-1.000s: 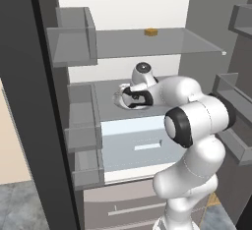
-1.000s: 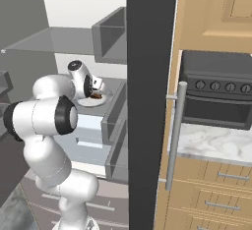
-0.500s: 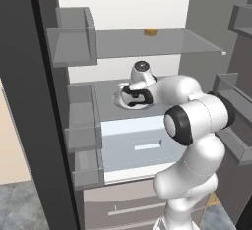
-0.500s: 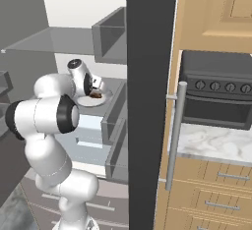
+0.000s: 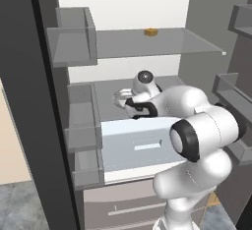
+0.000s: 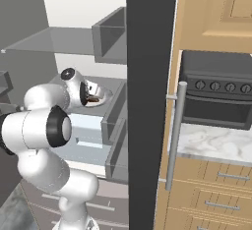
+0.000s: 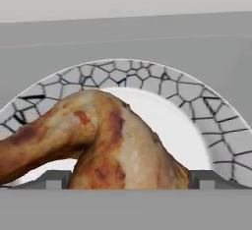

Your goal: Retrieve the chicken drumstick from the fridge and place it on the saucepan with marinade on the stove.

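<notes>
The fridge point(image 5: 29, 101) stands open, showing a white interior with grey shelves and grey door bins on both doors. The white arm reaches in over the middle shelf point(image 5: 106, 94), and the gripper point(image 5: 129, 101) is lowered over a white plate point(image 5: 120, 96) resting on that shelf. From the right base view the same gripper point(image 6: 96, 94) hangs just above the plate point(image 6: 106, 95), with a brown lump under it.

In the hand view the chicken drumstick point(image 7: 106, 143) lies on the plate point(image 7: 206, 111), a white dish with a rim of cracked, mosaic-like pattern. The drumstick is tan to red-brown and lumpy, its thicker part nearest the camera and a narrower end running off to the left edge. The two dark fingertips point(image 7: 55, 179) rise at the bottom of that view, one on each side of the meat; the jaws stand wide apart, straddling the drumstick. Whether the fingertips touch the meat cannot be told.

On the upper glass shelf point(image 5: 162, 42) a small tan block point(image 5: 150, 32) sits near the back wall. Below the middle shelf is a pale drawer point(image 5: 138, 145). To the right of the fridge, the right base view shows a dark oven point(image 6: 216, 94) set in wooden cabinets above a marbled counter point(image 6: 211, 143).
</notes>
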